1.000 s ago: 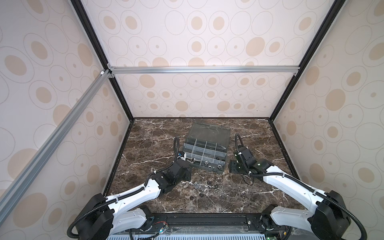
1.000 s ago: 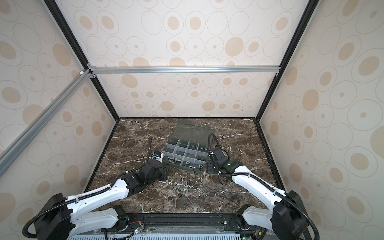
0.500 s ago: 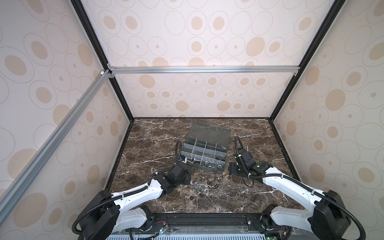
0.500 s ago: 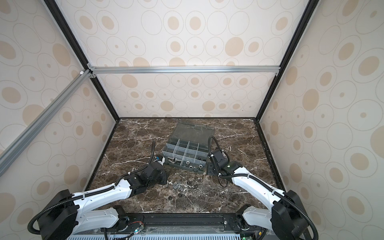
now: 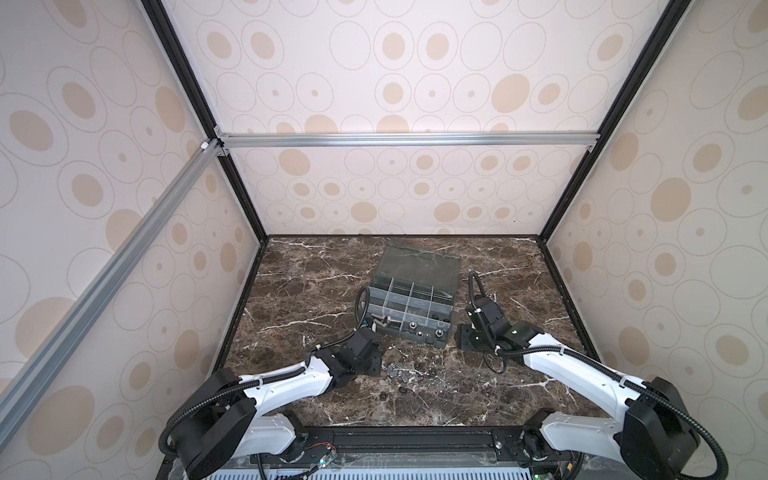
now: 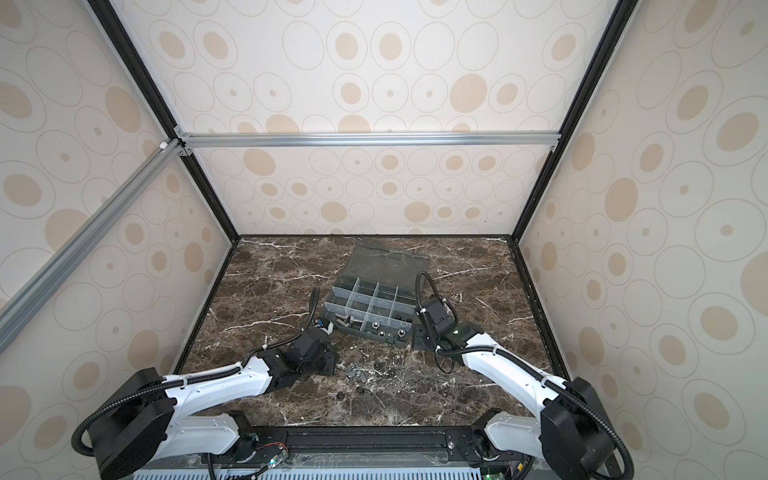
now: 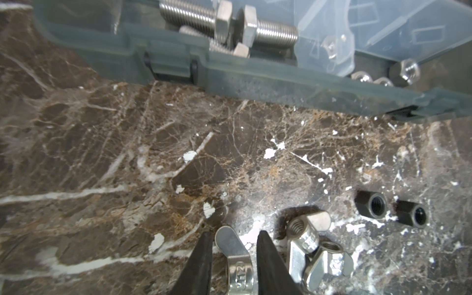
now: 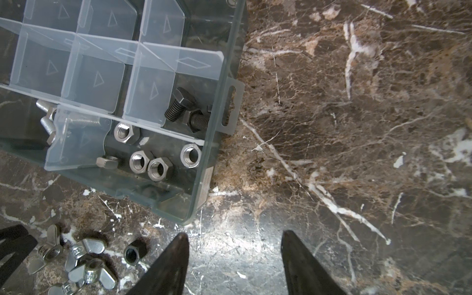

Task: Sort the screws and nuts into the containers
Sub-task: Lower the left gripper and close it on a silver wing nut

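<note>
Aiming for a centred pinch with the left gripper (image 7: pixel 234 233), jaws narrowly apart astride a wing nut (image 7: pixel 231 252) on the table (image 7: pixel 153 153) near the box (image 7: pixel 255 79), leaving the right gripper (image 8: pixel 235 232) half open, empty.

- Under the left claw (image 7: pixel 234 233) and the right claw (image 8: pixel 233 233) lies a dark brown marble tabletop (image 5: pixel 316 291), veined white (pale glare just ahead of the right claw's tips).
- Far beyond both claws rises a cream back wall (image 5: pixel 395 83) with tan ovals and thin rings.
- High above them an aluminium rail (image 5: pixel 395 139) crosses it; a second rail (image 5: pixel 104 286) slants along the wall outboard of the left claw.
- Black corner posts (image 5: pixel 239 189) edge the walls.
</note>
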### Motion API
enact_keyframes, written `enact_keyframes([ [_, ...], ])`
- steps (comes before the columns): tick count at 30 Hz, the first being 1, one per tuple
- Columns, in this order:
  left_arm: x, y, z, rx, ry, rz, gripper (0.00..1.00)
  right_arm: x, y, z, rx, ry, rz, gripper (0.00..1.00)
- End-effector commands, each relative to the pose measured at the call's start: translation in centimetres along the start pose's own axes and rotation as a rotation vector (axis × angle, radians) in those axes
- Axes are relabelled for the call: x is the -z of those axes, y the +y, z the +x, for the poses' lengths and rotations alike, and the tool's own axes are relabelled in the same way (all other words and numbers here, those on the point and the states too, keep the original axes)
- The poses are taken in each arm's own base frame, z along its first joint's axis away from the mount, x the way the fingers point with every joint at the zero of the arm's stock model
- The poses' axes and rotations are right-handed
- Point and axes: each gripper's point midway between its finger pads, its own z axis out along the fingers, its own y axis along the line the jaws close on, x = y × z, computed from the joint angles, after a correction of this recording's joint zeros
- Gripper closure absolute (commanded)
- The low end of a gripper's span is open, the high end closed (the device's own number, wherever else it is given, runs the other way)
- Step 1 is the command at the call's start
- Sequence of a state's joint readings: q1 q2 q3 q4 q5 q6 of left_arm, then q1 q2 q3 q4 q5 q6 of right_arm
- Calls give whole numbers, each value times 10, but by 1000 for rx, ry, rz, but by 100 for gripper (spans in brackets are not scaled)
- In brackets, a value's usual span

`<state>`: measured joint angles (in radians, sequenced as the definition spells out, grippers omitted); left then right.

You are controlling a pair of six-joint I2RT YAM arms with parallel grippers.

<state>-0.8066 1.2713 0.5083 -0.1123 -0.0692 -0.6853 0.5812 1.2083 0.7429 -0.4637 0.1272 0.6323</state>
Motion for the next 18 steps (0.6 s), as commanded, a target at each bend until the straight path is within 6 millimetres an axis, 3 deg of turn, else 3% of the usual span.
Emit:
enact_keyframes([
  [1, -2, -5, 3, -18, 18, 15, 70, -3, -3, 2, -18, 11, 9, 38],
  [18, -4, -6, 22, -37, 55, -6, 69, -2, -7, 10, -31, 7, -1, 38],
])
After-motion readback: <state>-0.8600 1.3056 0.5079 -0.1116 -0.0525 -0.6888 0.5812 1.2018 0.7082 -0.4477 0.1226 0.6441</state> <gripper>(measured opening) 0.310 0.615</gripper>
